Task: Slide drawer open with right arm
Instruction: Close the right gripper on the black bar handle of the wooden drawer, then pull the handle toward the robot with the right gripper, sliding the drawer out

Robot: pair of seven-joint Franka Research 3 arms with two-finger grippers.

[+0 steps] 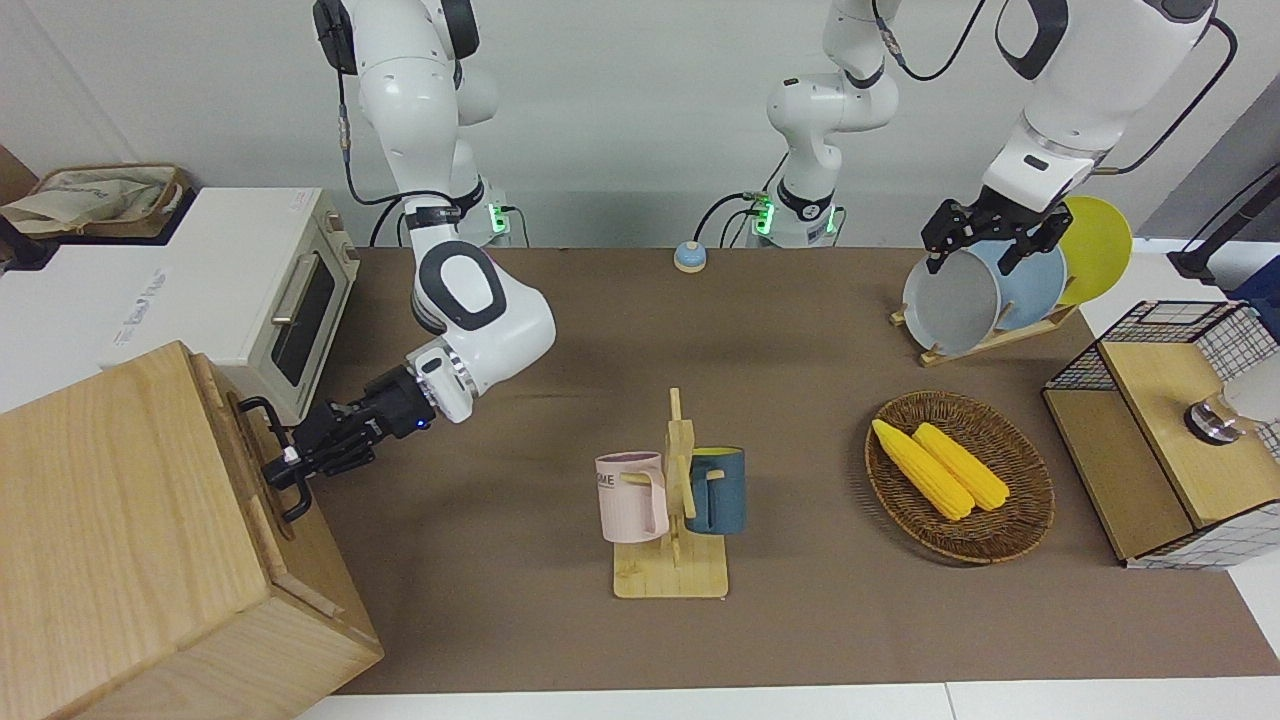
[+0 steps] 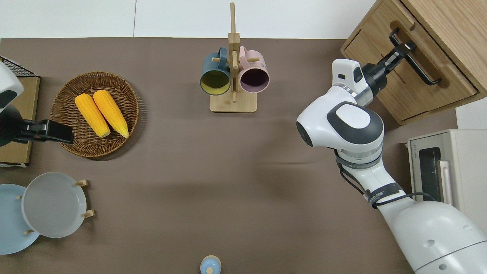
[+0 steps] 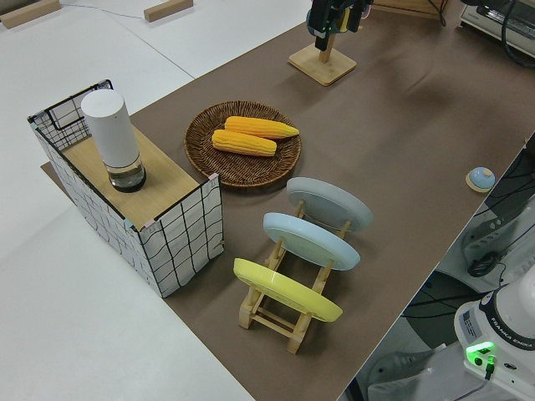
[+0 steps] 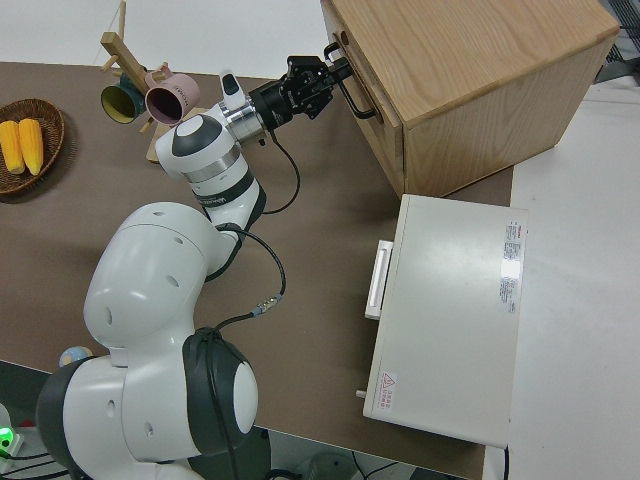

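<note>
The big pale wooden box stands at the right arm's end of the table. Its drawer faces the table's middle and carries a black bar handle. My right gripper, with a blue light at its wrist, reaches level from the table side and is shut on the handle near the end farther from the robots. It also shows in the front view and the right side view. The drawer front sits nearly flush with the box. The left arm is parked.
A white toaster oven stands beside the box, nearer to the robots. A mug rack with a pink and a blue mug stands mid-table. A basket of corn, a plate rack and a wire-mesh cabinet are at the left arm's end.
</note>
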